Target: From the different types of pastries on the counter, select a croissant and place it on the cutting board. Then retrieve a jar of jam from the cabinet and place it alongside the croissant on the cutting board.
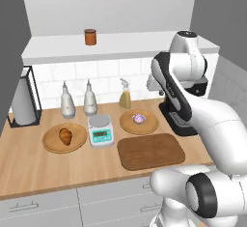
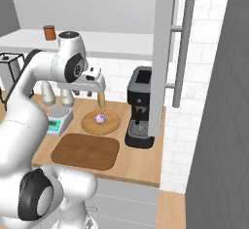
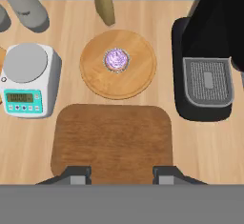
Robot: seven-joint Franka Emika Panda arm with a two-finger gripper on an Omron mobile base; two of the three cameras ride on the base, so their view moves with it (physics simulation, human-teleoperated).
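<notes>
The croissant [image 1: 65,135] lies on a round wooden plate at the left of the counter [image 1: 29,168]. The purple-and-white pastry [image 3: 116,59] sits on a second round plate [image 3: 138,75]. In front of that plate lies the bare dark cutting board [image 3: 112,139], also seen from the left base [image 1: 151,151]. My gripper [image 3: 121,173] hangs well above the board's near edge, pointing down, open with nothing between its fingers; from the right it shows above the counter [image 2: 90,92]. The jar of jam [image 1: 90,36] stands on the cabinet shelf [image 1: 125,45] over the counter.
A white kitchen scale [image 1: 100,130] stands between the two plates. Two grey bottles [image 1: 67,103] and a yellow spray bottle [image 1: 125,95] line the tiled wall. A black coffee machine [image 2: 140,108] stands right of the board, a paper-towel holder [image 1: 23,100] at far left.
</notes>
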